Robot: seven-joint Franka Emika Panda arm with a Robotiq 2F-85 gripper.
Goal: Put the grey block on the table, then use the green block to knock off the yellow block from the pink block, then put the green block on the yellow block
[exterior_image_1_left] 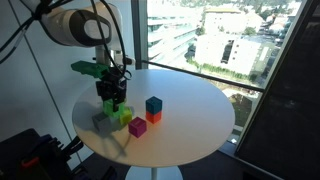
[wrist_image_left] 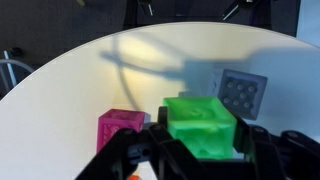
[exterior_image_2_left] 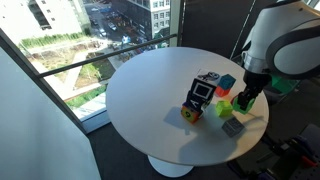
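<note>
The claw (wrist_image_left: 200, 142) grips the green block (wrist_image_left: 200, 120) beside the pink block (wrist_image_left: 120, 130).

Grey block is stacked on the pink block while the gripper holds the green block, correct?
No. The grey block lies on the table, apart from the pink block, as the wrist view shows. The gripper does hold the green block.

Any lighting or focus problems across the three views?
Wrist view: end effector dark and blurred up close, curved shadows streak the table, green block in focus. Both exterior views: bright daylight window, table unevenly lit, some glare.
</note>
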